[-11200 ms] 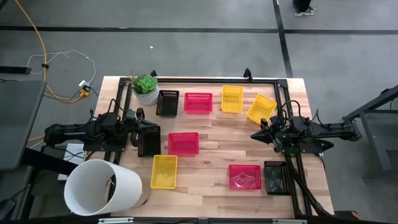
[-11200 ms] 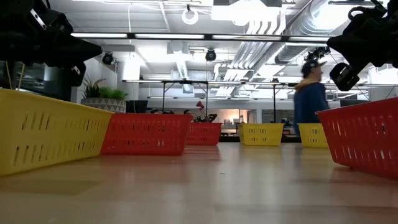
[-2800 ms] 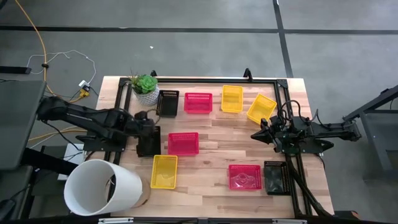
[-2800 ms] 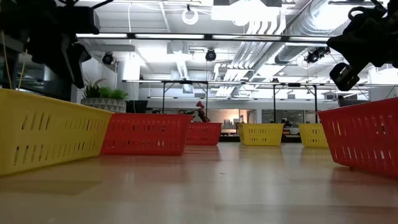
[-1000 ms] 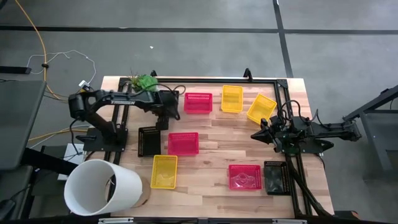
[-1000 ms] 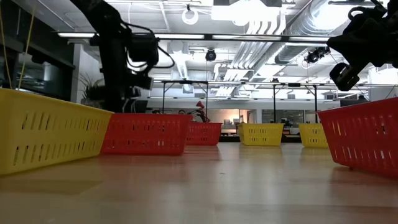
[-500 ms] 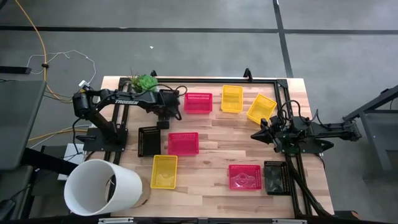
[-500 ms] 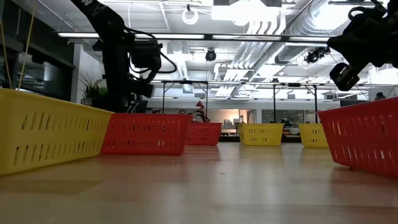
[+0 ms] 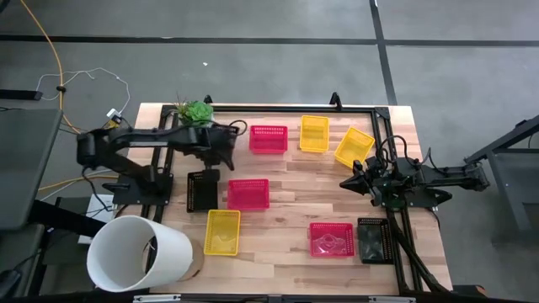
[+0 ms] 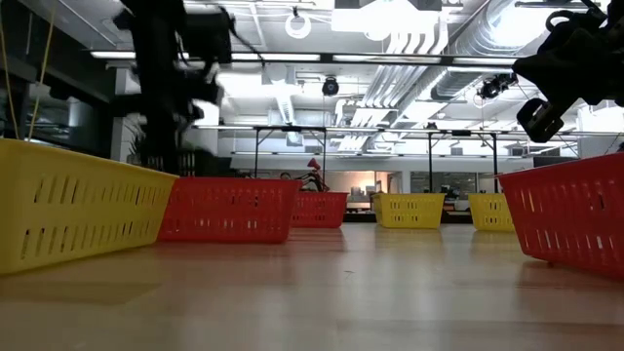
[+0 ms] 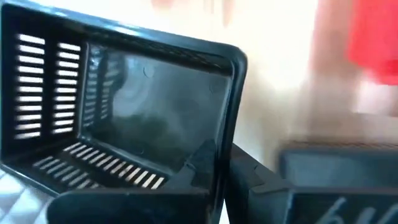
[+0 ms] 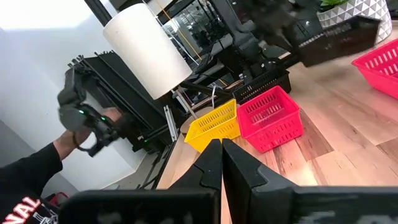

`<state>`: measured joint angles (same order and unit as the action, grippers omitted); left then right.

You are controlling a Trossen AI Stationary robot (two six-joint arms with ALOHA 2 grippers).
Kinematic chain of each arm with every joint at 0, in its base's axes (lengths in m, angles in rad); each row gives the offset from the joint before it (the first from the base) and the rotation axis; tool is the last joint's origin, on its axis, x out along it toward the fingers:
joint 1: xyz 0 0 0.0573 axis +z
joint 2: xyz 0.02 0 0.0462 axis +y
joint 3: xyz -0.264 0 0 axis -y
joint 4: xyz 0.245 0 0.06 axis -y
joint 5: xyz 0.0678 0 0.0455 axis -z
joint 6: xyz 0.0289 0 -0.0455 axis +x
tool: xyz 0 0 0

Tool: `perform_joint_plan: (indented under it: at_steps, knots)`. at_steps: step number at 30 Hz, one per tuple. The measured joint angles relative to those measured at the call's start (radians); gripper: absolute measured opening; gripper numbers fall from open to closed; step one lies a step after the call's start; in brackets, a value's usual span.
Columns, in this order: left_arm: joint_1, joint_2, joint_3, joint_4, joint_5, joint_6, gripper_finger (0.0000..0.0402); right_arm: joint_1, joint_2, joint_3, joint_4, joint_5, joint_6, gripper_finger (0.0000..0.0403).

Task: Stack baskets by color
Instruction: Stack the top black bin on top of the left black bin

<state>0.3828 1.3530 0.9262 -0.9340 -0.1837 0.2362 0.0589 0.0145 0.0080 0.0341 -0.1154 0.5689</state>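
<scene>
My left gripper (image 9: 217, 145) (image 11: 222, 182) is at the table's far left, next to the plant, shut on a black basket (image 11: 130, 106) (image 12: 339, 37). A second black basket (image 9: 202, 191) rests on the table near it, and a third (image 9: 375, 240) stands at the near right. Three pink-red baskets (image 9: 268, 139) (image 9: 248, 194) (image 9: 330, 238) and three yellow ones (image 9: 314, 133) (image 9: 354, 146) (image 9: 222, 231) stand apart on the wood. My right gripper (image 9: 354, 181) (image 12: 221, 158) waits shut above the table's right side, touching nothing. My left gripper pinches one wall of the black basket at its rim (image 11: 225, 134), one finger inside the basket and one outside. The fingers come from above, pointing steeply down. The basket hangs tilted below them, lifted clear of the table (image 12: 348, 81).
A potted green plant (image 9: 198, 118) stands at the far left corner, right beside the held basket. A large white bucket (image 9: 139, 252) lies at the near left corner. A black frame (image 9: 295, 107) runs along the far edge. A person's hand (image 12: 81, 127) shows beyond the table.
My left gripper is lower than before and has gone toward the table's far edge. The black basket that stood by the plant has come up off the table in its grip and now hangs tilted.
</scene>
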Motion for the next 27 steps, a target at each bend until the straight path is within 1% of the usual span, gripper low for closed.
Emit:
perform_joint_plan:
  at_steps: [6, 13, 19, 24, 27]
  knots:
    - [-0.107, -0.138, 0.066, -0.103, -0.007, -0.113, 0.0, 0.0, 0.0, 0.0, 0.0, 0.0, 0.0, 0.0]
    - [-0.245, -0.218, 0.109, -0.2, -0.014, -0.263, 0.0, 0.0, -0.001, 0.0, 0.0, 0.0, 0.0, 0.0]
    - [-0.413, -0.24, 0.109, -0.293, -0.007, -0.449, 0.0, 0.0, -0.001, 0.0, 0.0, 0.0, 0.0, 0.0]
    - [-0.585, -0.237, 0.109, -0.29, -0.007, -0.594, 0.0, 0.0, -0.001, 0.0, 0.0, 0.0, 0.0, 0.0]
    - [-0.671, -0.209, 0.107, -0.291, -0.008, -0.69, 0.0, 0.0, -0.001, 0.0, 0.0, 0.0, 0.0, 0.0]
